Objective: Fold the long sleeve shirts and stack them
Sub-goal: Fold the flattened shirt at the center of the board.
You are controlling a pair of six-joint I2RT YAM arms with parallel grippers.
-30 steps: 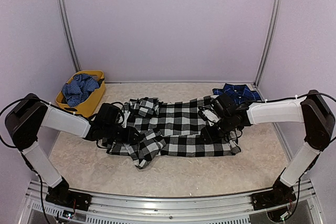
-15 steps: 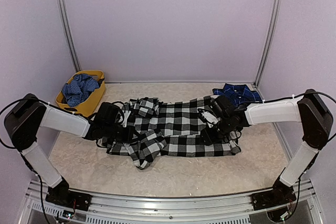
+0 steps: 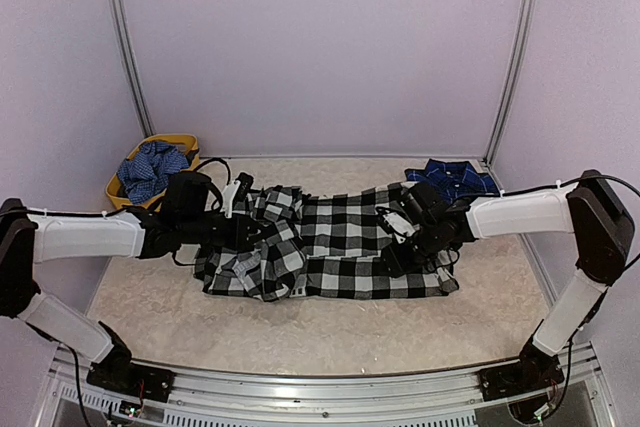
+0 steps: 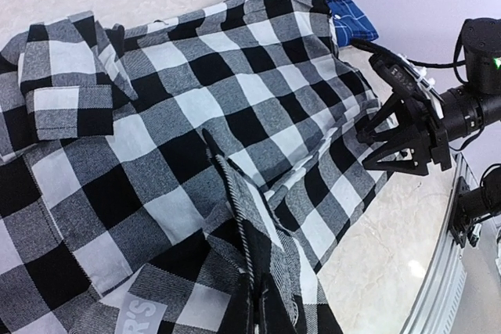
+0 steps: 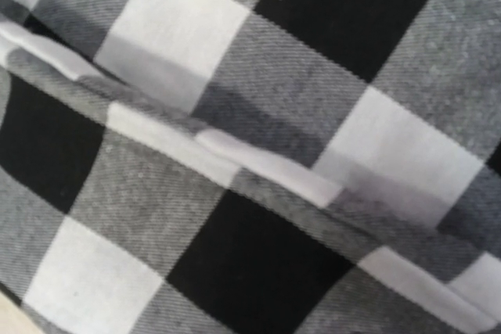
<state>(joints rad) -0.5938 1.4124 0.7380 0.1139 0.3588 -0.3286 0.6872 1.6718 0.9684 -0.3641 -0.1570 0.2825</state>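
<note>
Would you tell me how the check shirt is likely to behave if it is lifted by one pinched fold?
Probably floppy: where the left fingers pinch the check shirt, the cloth stands in a limp ridge and the rest lies flat. It would likely drag and bunch rather than slide as one piece, since it already shows creases and folded-over parts.

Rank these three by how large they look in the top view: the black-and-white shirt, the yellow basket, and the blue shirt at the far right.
1. black-and-white shirt, clearly largest
2. yellow basket
3. blue shirt; it is partly hidden, so places two and three are unsure.
</note>
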